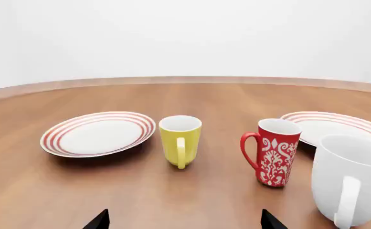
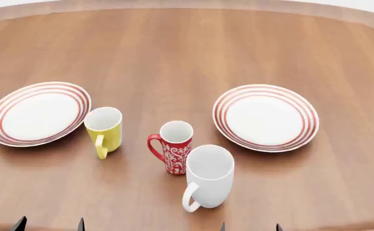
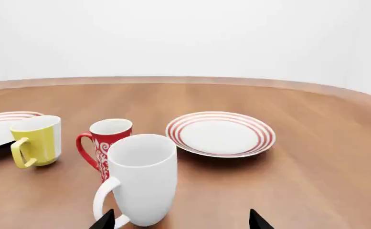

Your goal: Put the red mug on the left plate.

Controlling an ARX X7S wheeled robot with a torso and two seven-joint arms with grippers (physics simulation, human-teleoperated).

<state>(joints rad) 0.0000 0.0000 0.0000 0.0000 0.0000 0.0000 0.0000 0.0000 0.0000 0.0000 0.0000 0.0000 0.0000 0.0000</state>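
Note:
The red mug [image 2: 174,148] with a white floral pattern stands upright near the table's middle, its handle toward the left; it also shows in the left wrist view [image 1: 272,151] and the right wrist view [image 3: 105,144]. The left plate [image 2: 38,113], white with red rings, lies at the left and shows in the left wrist view [image 1: 98,133]. My left gripper [image 2: 49,224] is open and empty at the near table edge, well short of the mugs [image 1: 184,220]. My right gripper [image 2: 250,226] is open and empty at the near edge [image 3: 181,220], just in front of the white mug.
A plain yellow mug [image 2: 104,130] stands between the left plate and the red mug. A larger white mug [image 2: 207,177] stands close in front of the red mug, to its right. An identical right plate [image 2: 265,117] lies at the right on the brown wooden table [image 2: 187,53].

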